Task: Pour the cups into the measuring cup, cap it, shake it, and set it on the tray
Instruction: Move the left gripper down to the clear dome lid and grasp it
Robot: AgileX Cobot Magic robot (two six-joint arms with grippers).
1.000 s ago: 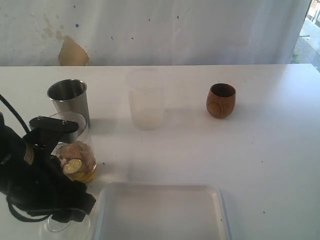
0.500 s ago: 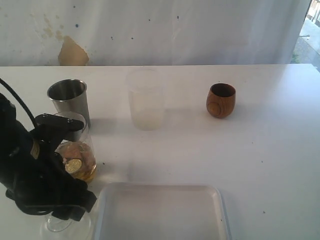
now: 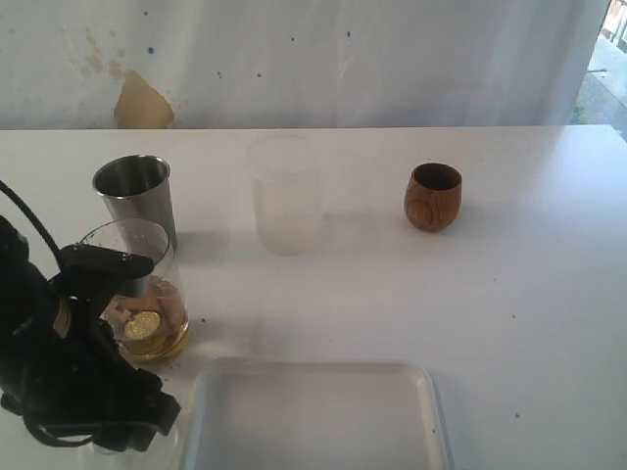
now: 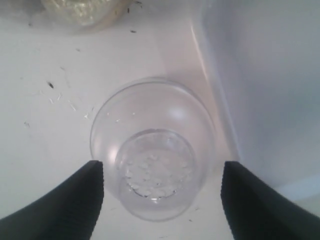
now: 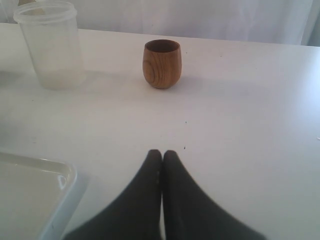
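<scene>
The steel tumbler (image 3: 134, 191) stands at the back left. In front of it is the clear measuring cup (image 3: 137, 289), uncapped, with brownish contents and a gold coin-like piece. The wooden cup (image 3: 432, 197) stands to the right. The white tray (image 3: 313, 416) lies at the front. A clear domed cap (image 4: 155, 150) rests on the table beside the tray. My left gripper (image 4: 161, 165) is open and straddles the cap, one finger on each side. Whether the fingers touch it I cannot tell. My right gripper (image 5: 162, 152) is shut on nothing, well above the table, facing the wooden cup (image 5: 161, 63).
A frosted translucent cup (image 3: 286, 196) stands at the back middle between tumbler and wooden cup. The left arm (image 3: 69, 362) covers the front left corner, close to the measuring cup. The tray rim (image 4: 215, 95) runs right beside the cap. A white curtain hangs behind the table.
The left arm has sunk lower over the clear cap at the front left. The cap is now almost hidden under it in the exterior view. Nothing else moved.
</scene>
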